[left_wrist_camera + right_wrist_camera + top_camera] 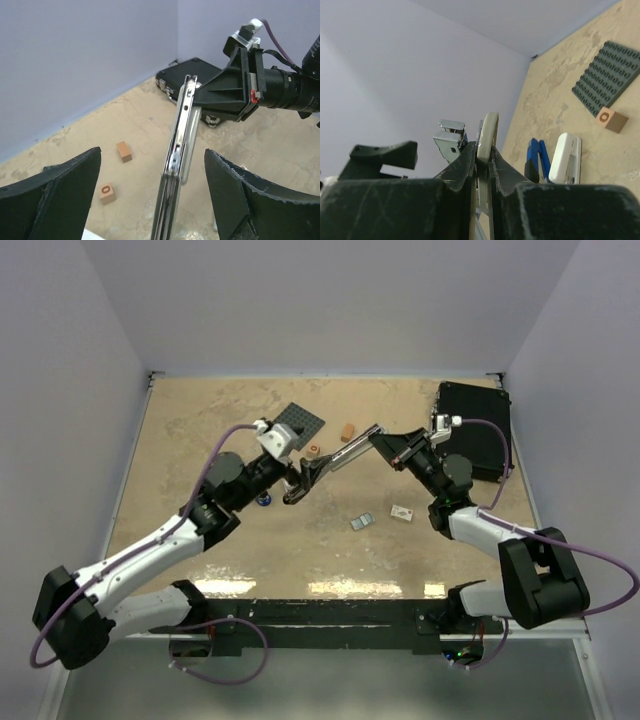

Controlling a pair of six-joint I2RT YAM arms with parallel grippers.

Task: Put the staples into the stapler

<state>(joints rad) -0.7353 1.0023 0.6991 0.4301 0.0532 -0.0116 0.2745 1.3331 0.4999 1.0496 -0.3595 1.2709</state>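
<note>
Both our arms reach forward from their bases and bend inward at the elbows, so the wrists face each other, raised. Our left tool [300, 482] points right, and its fingers [55, 195] are spread wide apart, touching nothing that we can see. Our right tool [380, 439] points left, its fingers [507, 172] pressed nearly together, clamped on a thin edge of the stapler [345, 452].

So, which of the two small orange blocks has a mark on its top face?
The block nearer the grey studded plate: it bears a dark ring on top. The other block, farther right in the top view, is plain.
</note>
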